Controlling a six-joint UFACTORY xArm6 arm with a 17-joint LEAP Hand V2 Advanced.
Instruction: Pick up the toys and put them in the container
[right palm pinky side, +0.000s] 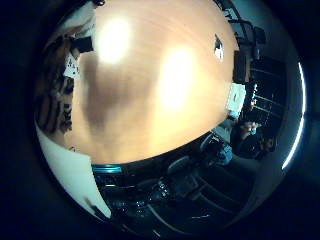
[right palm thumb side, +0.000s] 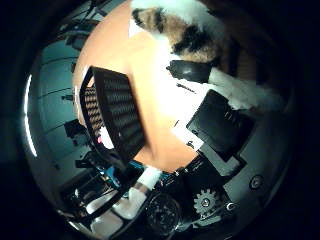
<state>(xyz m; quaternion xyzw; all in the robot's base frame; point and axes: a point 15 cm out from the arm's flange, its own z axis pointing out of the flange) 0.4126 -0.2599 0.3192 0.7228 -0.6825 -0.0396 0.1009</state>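
Note:
A plush tiger toy (right palm thumb side: 182, 32), orange with black stripes and white fur, lies close against my palm; its striped flank (right palm pinky side: 54, 97) also shows in the little finger side view. My right hand (right palm thumb side: 220, 125) has its black and white fingers curled alongside the toy, with a dark fingertip (right palm thumb side: 190, 70) touching the fur. The container, a black mesh basket (right palm thumb side: 112, 112), stands on the wooden table (right palm pinky side: 150, 85), apart from the hand. Something small and pink (right palm thumb side: 102, 137) shows inside the basket. The hand's shadow falls on the tabletop.
A small black and white object (right palm pinky side: 218, 47) lies near the table's far edge, and a white item (right palm pinky side: 236, 97) sits at its rim. Beyond the table edge are chairs and dark room clutter (right palm pinky side: 200, 175).

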